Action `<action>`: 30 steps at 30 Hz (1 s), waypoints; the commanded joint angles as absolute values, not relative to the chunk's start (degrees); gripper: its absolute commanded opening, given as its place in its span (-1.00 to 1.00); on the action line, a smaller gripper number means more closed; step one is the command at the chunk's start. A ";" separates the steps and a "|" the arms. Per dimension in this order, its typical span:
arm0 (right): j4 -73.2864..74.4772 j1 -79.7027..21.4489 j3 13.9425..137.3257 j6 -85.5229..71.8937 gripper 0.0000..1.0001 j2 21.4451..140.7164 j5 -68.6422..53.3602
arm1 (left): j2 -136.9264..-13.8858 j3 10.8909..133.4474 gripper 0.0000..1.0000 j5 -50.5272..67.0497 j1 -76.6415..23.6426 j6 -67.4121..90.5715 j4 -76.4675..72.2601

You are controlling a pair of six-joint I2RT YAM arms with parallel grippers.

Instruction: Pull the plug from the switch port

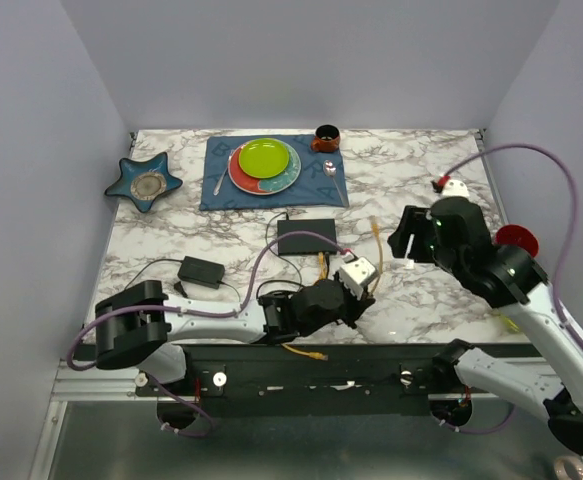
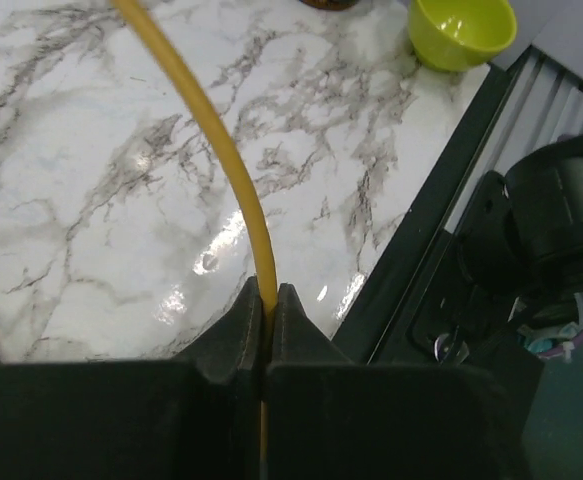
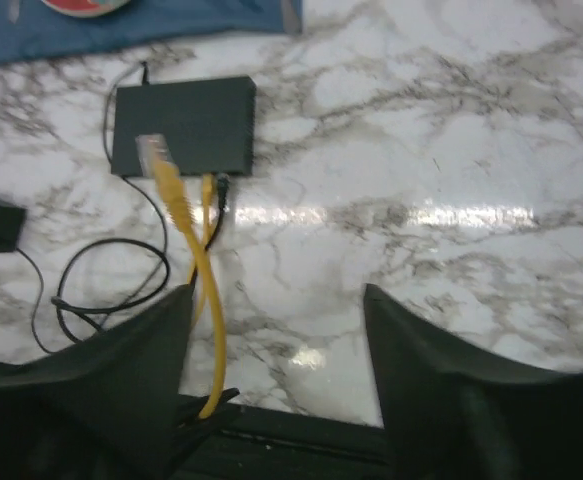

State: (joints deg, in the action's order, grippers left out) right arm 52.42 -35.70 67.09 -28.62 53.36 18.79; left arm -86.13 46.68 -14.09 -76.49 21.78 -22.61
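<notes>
The flat black switch [image 1: 306, 236] lies mid-table, also in the right wrist view [image 3: 183, 125]. My left gripper [image 1: 363, 296] is shut on a yellow cable [image 2: 233, 160] near the table's front edge. That cable rises from the fingers [image 2: 233, 325] to a clear plug [image 3: 152, 152], which hangs free in the air to the right of the switch. A second yellow cable [image 3: 208, 190] and a black cord still sit in the switch's near edge. My right gripper [image 3: 276, 290] is open and empty, hovering right of the switch [image 1: 403, 245].
A black power brick [image 1: 200, 270] with a looped thin cord lies left of the switch. A blue mat [image 1: 271, 172] with a green plate, a mug and a star dish [image 1: 144, 182] sit at the back. A lime-green bowl [image 2: 461, 30] stands near the right arm's base.
</notes>
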 commanded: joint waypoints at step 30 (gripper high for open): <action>12.05 -36.12 37.71 -30.85 0.76 36.11 -14.24 | -81.91 53.61 -1.00 2.19 -55.90 70.05 -29.27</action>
State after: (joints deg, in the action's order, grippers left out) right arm 16.43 -35.75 39.55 -30.46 34.70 -11.38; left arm -81.56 53.12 0.36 -55.94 68.86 -28.51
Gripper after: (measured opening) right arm 0.919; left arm 0.033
